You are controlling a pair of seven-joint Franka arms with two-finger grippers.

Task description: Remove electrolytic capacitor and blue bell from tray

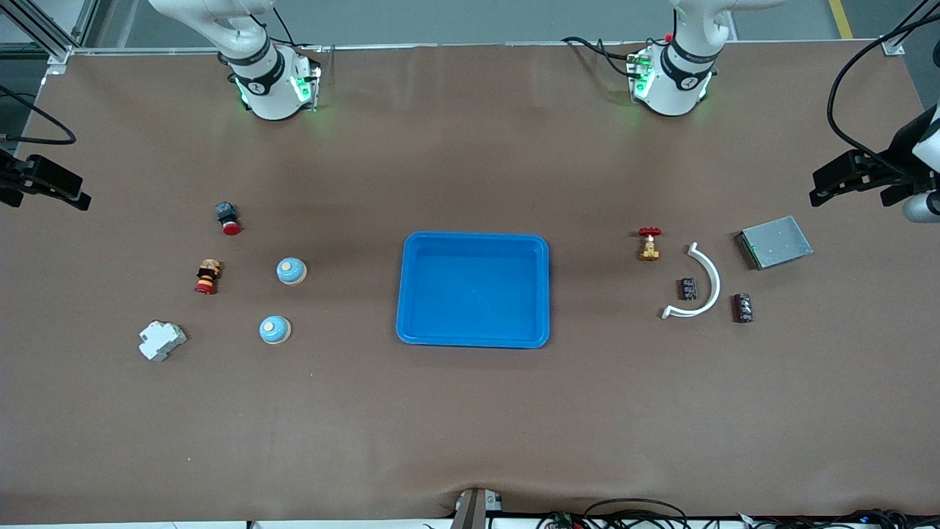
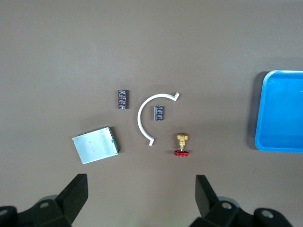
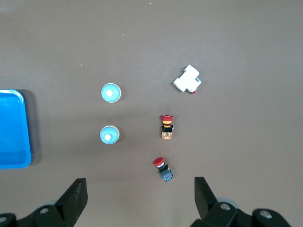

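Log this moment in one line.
tray: nothing inside | bells, capacitors: on table | left gripper: open | right gripper: open

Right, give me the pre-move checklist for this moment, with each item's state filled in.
1. Tray holds no part: ok, its floor shows bare blue.
2. Capacitors out of the tray: ok, one inside the white arc, another beside it, toward the left arm's end.
3. Blue bells out of the tray: ok, both on the table toward the right arm's end.
4. Left gripper empty: ok, open over the grey plate and valve.
5. Right gripper empty: ok, open over the push buttons.
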